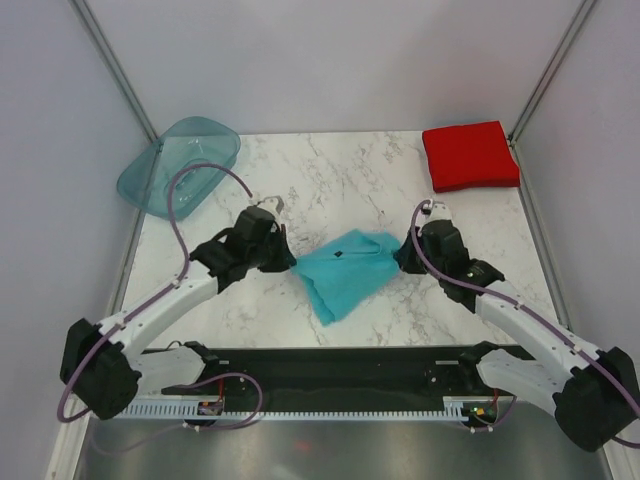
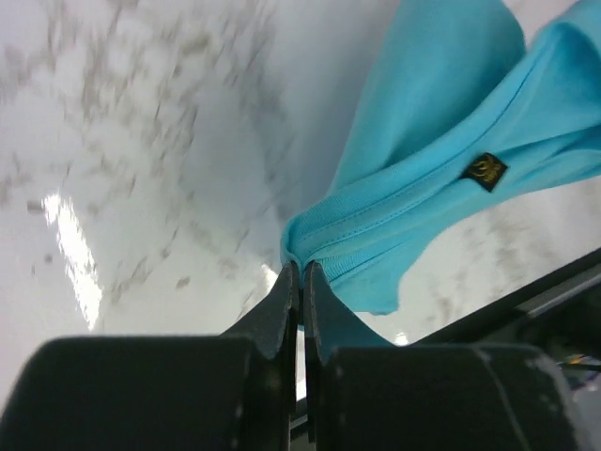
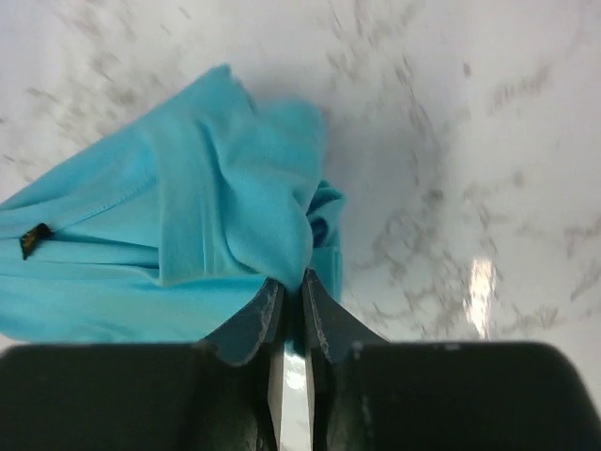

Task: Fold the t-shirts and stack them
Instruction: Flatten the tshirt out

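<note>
Left jaws and right jaws are each clamped on an opposite end of the teal t-shirt (image 1: pixel 345 272), bunched mid-desk toward the near edge. The right grip looks shallow, so draw apart evenly and gently. The red t-shirt (image 1: pixel 470 156) lies folded at the far right corner.

Soft matt cloth turquoise shirt (image 1: pixel 345 272); glossy marble-look table (image 1: pixel 330 165).

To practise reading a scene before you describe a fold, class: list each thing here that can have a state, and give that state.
Turquoise cloth t-shirt: unfolded, bunched, pinched at both ends.
Red cloth t-shirt: folded into a square, far right corner, untouched.
Translucent teal plastic tray: far left corner, untouched.
Left gripper: shut on the turquoise shirt's edge.
Right gripper: shut on its other end.
</note>
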